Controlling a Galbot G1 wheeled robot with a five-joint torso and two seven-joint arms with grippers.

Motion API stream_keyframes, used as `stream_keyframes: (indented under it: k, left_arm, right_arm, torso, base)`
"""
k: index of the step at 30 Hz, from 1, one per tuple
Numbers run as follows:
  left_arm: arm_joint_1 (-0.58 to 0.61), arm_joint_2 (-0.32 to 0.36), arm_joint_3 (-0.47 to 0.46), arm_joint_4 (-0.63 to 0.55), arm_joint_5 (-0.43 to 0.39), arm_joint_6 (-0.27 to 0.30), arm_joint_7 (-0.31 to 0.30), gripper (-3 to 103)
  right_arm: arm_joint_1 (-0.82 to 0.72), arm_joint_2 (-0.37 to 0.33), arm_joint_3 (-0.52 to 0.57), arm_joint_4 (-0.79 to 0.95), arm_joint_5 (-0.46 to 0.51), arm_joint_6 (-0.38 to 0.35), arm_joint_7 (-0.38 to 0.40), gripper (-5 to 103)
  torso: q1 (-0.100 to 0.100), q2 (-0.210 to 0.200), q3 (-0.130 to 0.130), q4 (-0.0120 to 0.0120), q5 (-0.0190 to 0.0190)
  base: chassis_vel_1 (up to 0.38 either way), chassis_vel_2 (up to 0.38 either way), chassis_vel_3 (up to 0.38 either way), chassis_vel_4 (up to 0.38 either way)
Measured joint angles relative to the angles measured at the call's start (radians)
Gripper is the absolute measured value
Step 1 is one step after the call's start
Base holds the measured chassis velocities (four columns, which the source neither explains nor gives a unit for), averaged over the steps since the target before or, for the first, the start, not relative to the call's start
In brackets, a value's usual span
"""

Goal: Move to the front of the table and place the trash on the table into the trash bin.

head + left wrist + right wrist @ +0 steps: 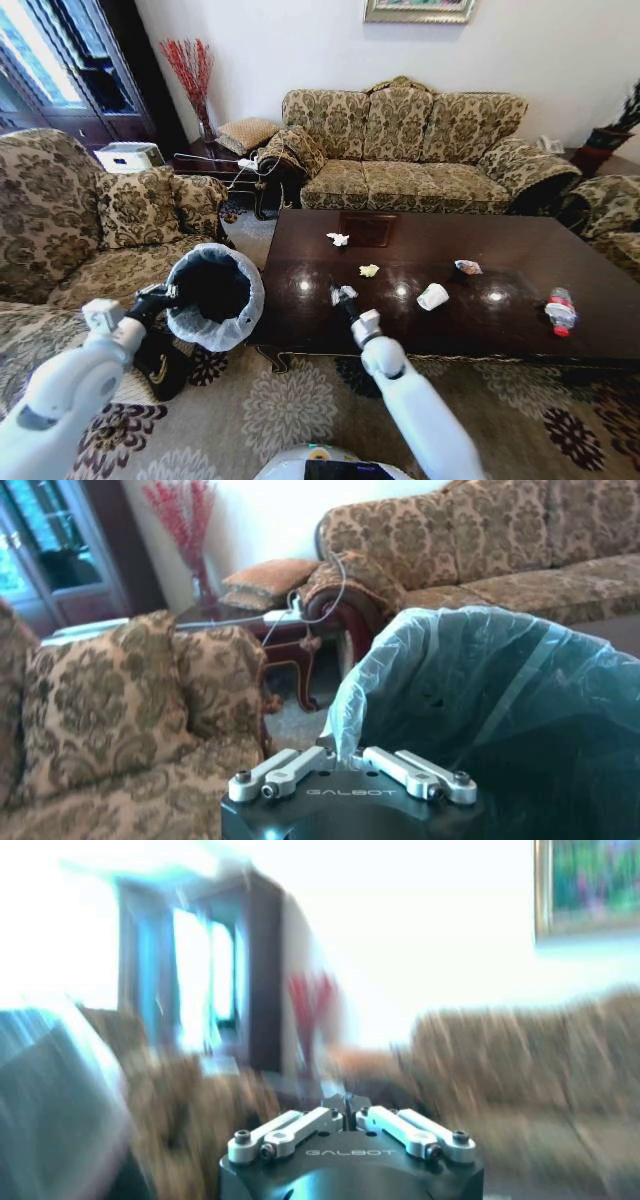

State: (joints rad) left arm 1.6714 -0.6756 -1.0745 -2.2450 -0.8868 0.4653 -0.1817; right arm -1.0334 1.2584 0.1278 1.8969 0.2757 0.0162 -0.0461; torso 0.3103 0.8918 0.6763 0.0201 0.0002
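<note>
The dark glossy table (500,330) carries the trash: a white paper wad (338,239), a yellowish wad (369,270), a crinkled wrapper (467,267), a white paper cup (432,296) and a clear bottle with a red cap (560,311). My right gripper (345,298) (347,1104) hangs over the table's near left part, shut, with nothing at its fingertips. The trash bin (213,296) (500,705), lined with a whitish bag, is held off the table's left end. My left gripper (165,295) (350,759) is shut on its rim.
A patterned sofa (420,150) stands behind the table, another sofa (90,220) to the left of the bin, and an armchair (610,220) at the far right. Patterned carpet (250,410) lies in front of the table. A side table with cables (235,165) fills the back corner.
</note>
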Motion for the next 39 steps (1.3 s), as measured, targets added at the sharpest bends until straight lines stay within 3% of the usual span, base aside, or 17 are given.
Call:
stream_keyframes:
  k: [3,8,9,12,14,17,18,21,23,25,26,33,39]
  left_arm:
    - [-0.009,0.028,0.002,-0.012,-0.027,0.015,-0.018,2]
    - [0.006,-0.032,0.024,-0.045,-0.026,0.021,-0.019,2]
    - [0.010,-0.040,0.024,-0.048,-0.022,0.021,-0.017,2]
    - [0.024,-0.084,0.034,-0.056,0.011,0.012,0.006,2]
    - [0.024,-0.090,0.037,-0.056,0.018,0.010,0.010,2]
    - [0.020,-0.106,0.051,-0.053,0.030,0.005,0.018,2]
    - [0.020,-0.106,0.051,-0.053,0.030,0.005,0.018,2]
    - [0.020,-0.118,0.059,-0.052,0.040,0.001,0.028,2]
    - [0.020,-0.122,0.062,-0.051,0.044,-0.001,0.031,2]
    - [0.021,-0.132,0.070,-0.049,0.054,-0.005,0.039,2]
    - [0.021,-0.132,0.070,-0.049,0.054,-0.005,0.039,2]
    - [0.026,-0.150,0.077,-0.049,0.071,-0.011,0.050,2]
    - [0.021,-0.151,0.082,-0.042,0.073,-0.013,0.053,2]
  right_arm:
    - [-0.016,-0.015,0.009,0.082,0.008,-0.004,-0.016,0]
    - [-0.092,-0.007,0.026,0.024,-0.051,0.042,-0.006,-2]
    - [-0.102,-0.005,0.028,0.019,-0.057,0.042,0.002,3]
    - [-0.209,0.027,0.042,0.001,-0.077,-0.022,0.118,19]
    - [-0.226,0.038,0.048,-0.005,-0.077,-0.028,0.141,19]
    - [-0.269,0.070,0.066,-0.028,-0.072,-0.033,0.201,35]
    - [-0.269,0.070,0.066,-0.028,-0.072,-0.033,0.201,35]
    - [-0.282,0.078,0.080,-0.044,-0.053,-0.036,0.212,51]
    - [-0.281,0.079,0.082,-0.057,-0.044,-0.036,0.212,51]
    - [-0.269,0.075,0.081,-0.089,-0.016,-0.037,0.212,62]
    - [-0.269,0.075,0.081,-0.089,-0.016,-0.037,0.212,62]
    - [-0.218,0.105,0.067,-0.168,-0.011,-0.044,0.214,94]
    - [-0.175,0.128,0.063,-0.225,-0.008,-0.051,0.222,100]
  torso:
    - [0.000,0.000,0.000,0.0000,0.0000]
    - [0.000,0.000,0.000,0.0002,-0.0001]
    - [0.000,0.000,0.000,0.0002,-0.0001]
    - [0.000,0.000,0.000,0.0001,-0.0001]
    - [0.000,0.000,0.000,0.0001,-0.0002]
    - [0.000,0.000,0.000,0.0001,-0.0002]
    - [0.000,0.000,0.000,0.0001,-0.0002]
    - [0.000,0.000,0.000,0.0001,-0.0001]
    - [0.000,0.000,0.000,0.0001,0.0000]
    - [0.000,0.000,0.000,0.0001,-0.0002]
    - [0.000,0.000,0.000,0.0001,-0.0002]
    - [0.000,0.000,0.000,0.0003,0.0000]
    - [0.000,0.000,0.000,0.0005,0.0000]
  base:
    - [0.000,0.000,0.000,0.000]
    - [0.000,0.000,0.000,0.000]
    - [0.000,0.000,0.000,0.000]
    - [0.000,0.000,0.000,0.000]
    - [0.000,0.000,0.000,0.000]
    - [0.000,0.000,0.000,0.000]
    - [0.000,0.000,0.000,0.000]
    - [0.000,0.000,0.000,0.000]
    - [0.000,0.000,0.000,0.000]
    - [0.000,0.000,0.000,0.000]
    - [0.000,0.000,0.000,0.000]
    - [0.000,0.000,0.000,0.000]
    - [0.000,0.000,0.000,0.000]
